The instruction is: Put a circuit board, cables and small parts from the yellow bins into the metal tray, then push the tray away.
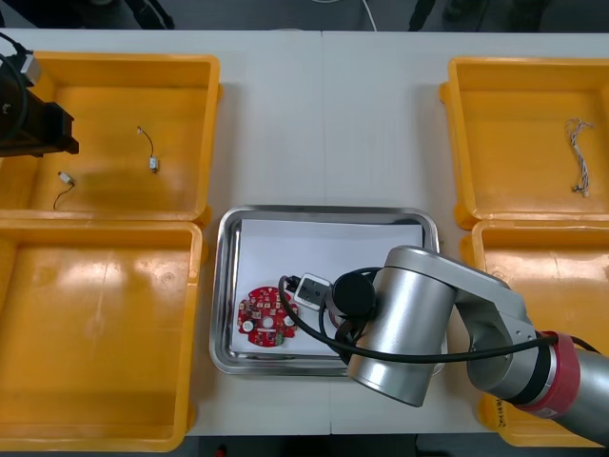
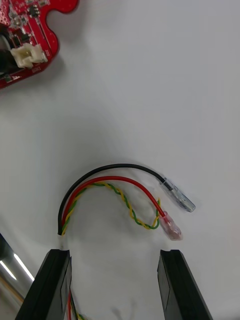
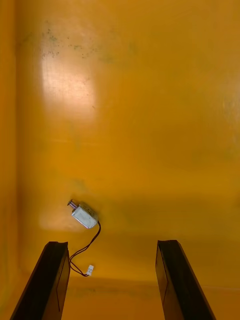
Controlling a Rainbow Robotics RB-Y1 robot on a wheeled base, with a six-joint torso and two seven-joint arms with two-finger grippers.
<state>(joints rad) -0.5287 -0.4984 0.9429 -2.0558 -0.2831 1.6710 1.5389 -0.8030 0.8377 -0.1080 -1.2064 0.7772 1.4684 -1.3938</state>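
My right gripper (image 2: 115,280) hangs open just above the white inside of the metal tray (image 1: 324,211). A black, red and yellow cable (image 2: 115,190) lies curved on the white floor just past its fingertips, and one end runs back beside one finger. The round red circuit board (image 1: 267,317) lies in the tray's front left part, beyond the cable (image 2: 30,35). My left gripper (image 3: 111,280) is open over the far left yellow bin (image 1: 205,143). A small metal part (image 3: 83,216) with a thin wire lies on the bin floor just ahead of one finger.
Two small metal parts (image 1: 152,164) (image 1: 65,178) lie in the far left bin. A twisted white cable (image 1: 578,157) lies in the far right bin (image 1: 457,143). The near left bin (image 1: 105,419) shows a bare floor. My right arm (image 1: 409,324) covers the tray's right front corner.
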